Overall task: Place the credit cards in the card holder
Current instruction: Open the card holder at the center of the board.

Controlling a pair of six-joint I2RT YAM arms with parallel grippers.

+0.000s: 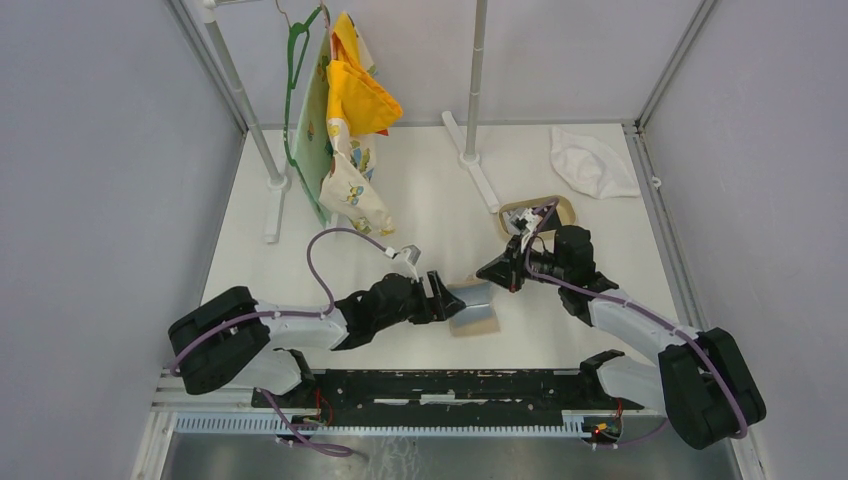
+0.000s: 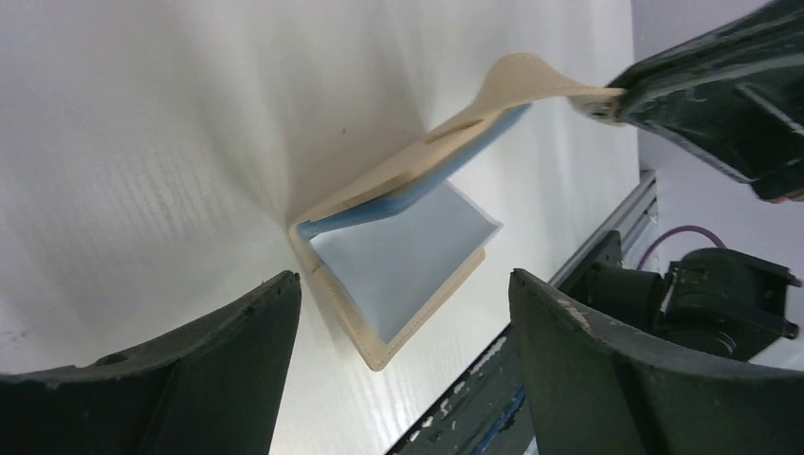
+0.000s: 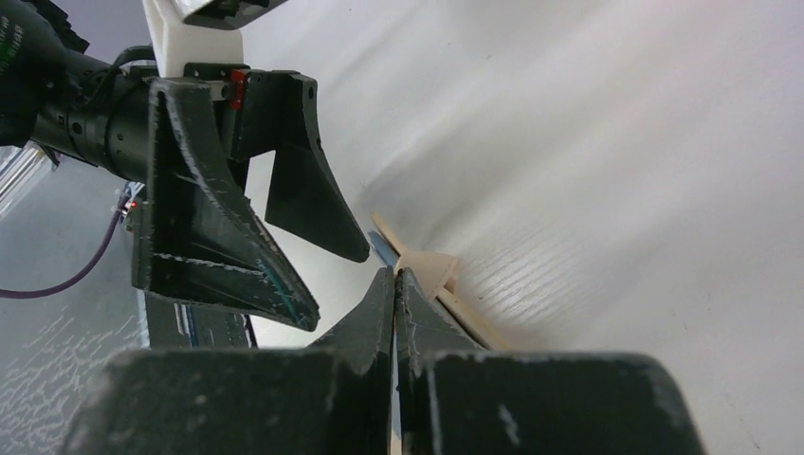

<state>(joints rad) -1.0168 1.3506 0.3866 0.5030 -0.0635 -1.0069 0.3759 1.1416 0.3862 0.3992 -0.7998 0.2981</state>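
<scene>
Two grippers are crowded round the small tan leather-like square card holder (image 2: 408, 251), which lies on the white table (image 1: 425, 195) at about 6 o'clock from the table's middle, near the arm bases. It's propped open like a book with the light blue lining showing. The right gripper (image 3: 394, 277) has its fingers pinched fully together on the tan snap tab (image 2: 531, 81) at the holder's 1 o'clock, holding the top flap up off the bottom one. The left gripper (image 1: 455, 302) sits at the holder's 9 o'clock with its fingers spread wide, gripping nothing. No card in either one. My guess on handling: the thing looks light, thin and floppy at the hinge, so it'll probably slide on that smooth table if shoved. The tab seems the sane place to hold, or the edge of the lower flap. An oval tan rimmed tray (image 1: 566, 212) sits at 1 o'clock from the holder. The credit cards are presumably in there, but I can't make them out.
</scene>
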